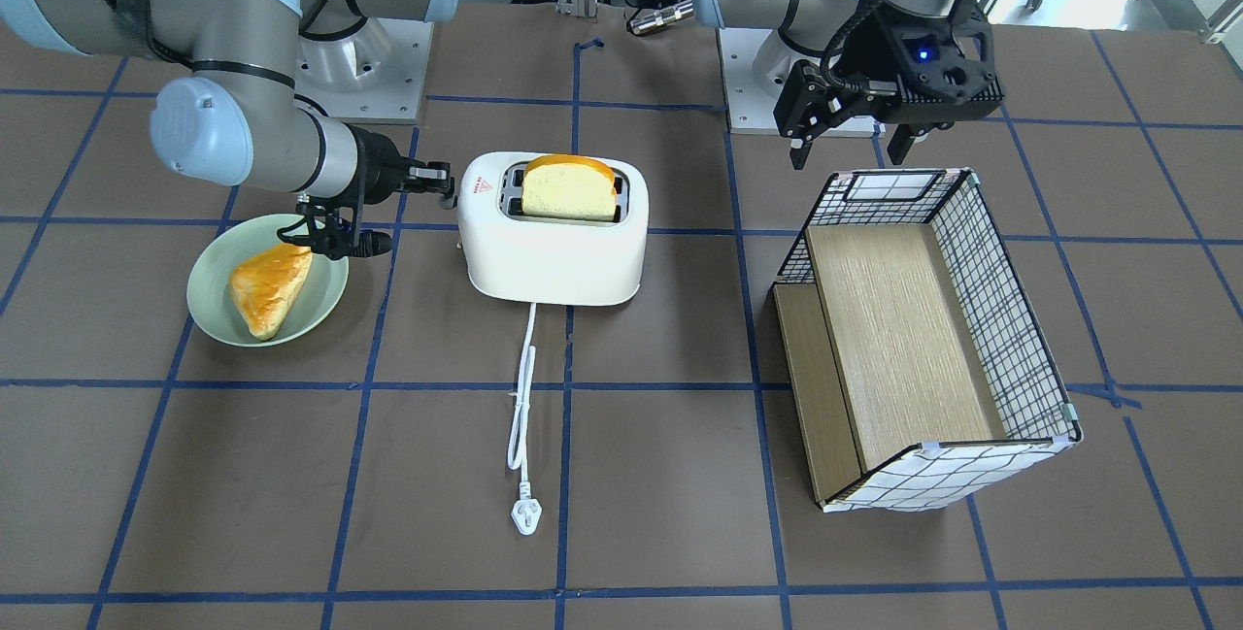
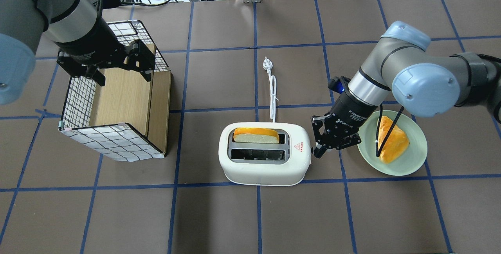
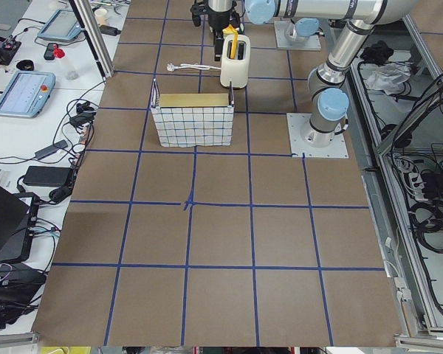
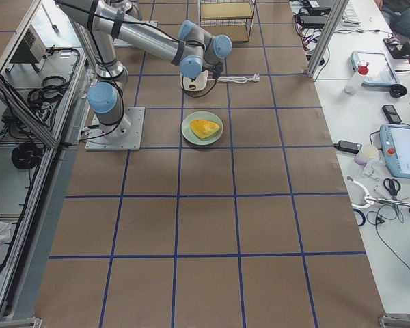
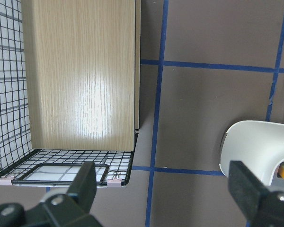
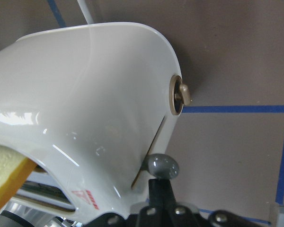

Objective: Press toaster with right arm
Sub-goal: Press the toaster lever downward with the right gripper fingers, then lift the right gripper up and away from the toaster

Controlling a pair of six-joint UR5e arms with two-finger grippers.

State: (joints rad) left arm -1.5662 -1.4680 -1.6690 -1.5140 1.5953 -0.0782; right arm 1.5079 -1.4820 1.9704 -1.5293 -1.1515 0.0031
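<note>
The white toaster (image 2: 262, 170) stands mid-table with a bread slice (image 2: 256, 134) sticking up from one slot. Its red triangle mark (image 2: 298, 146) is at the end nearest my right gripper (image 2: 318, 152). That gripper is shut, its tips at this end of the toaster. In the right wrist view the black fingertips (image 6: 158, 189) touch the grey lever knob (image 6: 163, 166) at the side slot, below a beige dial (image 6: 180, 94). My left gripper (image 2: 122, 74) is open and empty above the basket's far edge.
The grid-patterned basket (image 2: 113, 140) with a wooden floor stands at the left of the overhead view. A green plate (image 2: 415, 164) with a bread wedge (image 2: 393, 140) lies under my right forearm. The toaster's white cord and plug (image 2: 273, 89) run away from the robot.
</note>
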